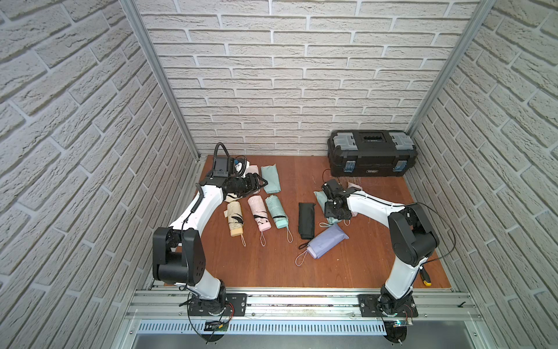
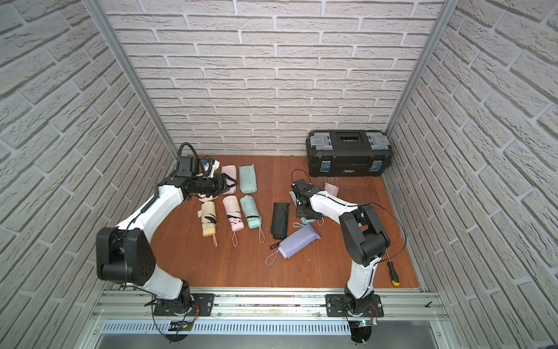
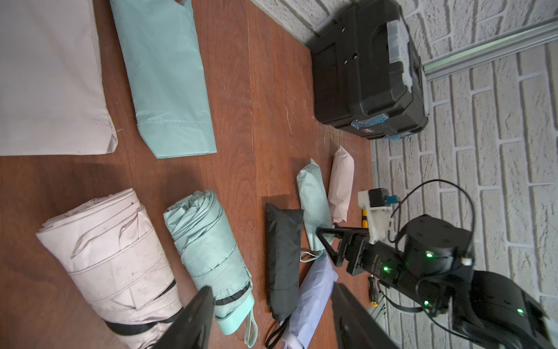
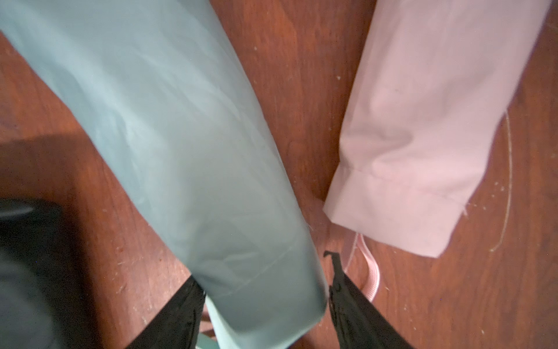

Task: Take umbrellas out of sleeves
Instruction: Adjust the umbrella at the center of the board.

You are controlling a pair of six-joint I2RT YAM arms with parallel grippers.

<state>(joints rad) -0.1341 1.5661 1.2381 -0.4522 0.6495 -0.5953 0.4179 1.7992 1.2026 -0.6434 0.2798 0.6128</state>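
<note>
**Task status.** Three of the seven umbrellas are out of their sleeves. Four are left.

- Lower centre of a top view: the lilac sleeved umbrella [image 1: 327, 241] lies slantwise against the near end of the black sleeved umbrella [image 1: 306, 220].
- Left of centre: the bare beige umbrella [image 1: 235, 217], bare pink umbrella [image 1: 259, 213] and bare mint umbrella [image 1: 276, 214] lie in a row, apart, with their handles toward the bottom of the frame.
- Right of centre: the right gripper [image 4: 262, 281] straddles the open end of the mint sleeved umbrella [image 4: 181, 136]. Its fingers stand close against both sides of the fabric, but it cannot be told whether they clamp it.
- Just beside the mint one, not touching it: the pink sleeved umbrella [image 4: 422, 136].
- Farther up, left of centre: the empty mint sleeve [image 1: 270, 179] and empty pink sleeve [image 1: 252, 170] lie flat, side by side.
- Partly under the left gripper [image 1: 261, 183]: a beige patterned piece [image 1: 232, 198], probably the third sleeve. The gripper hangs above with its jaws spread and nothing between them.

The step in hand appears to be the fourth extraction, the mint one.

**Surface and room.**

- An aluminium rail [image 1: 287, 302] along the bottom edge carries both arm bases.
- The table [image 1: 271, 272] is scuffed reddish-brown wood.
- A yellow-handled tool [image 1: 425, 278] lies at lower right.
- A black toolbox [image 1: 373, 154] stands at upper right against the white brick wall [image 1: 287, 75].
- Brick panels also close both sides.
</note>
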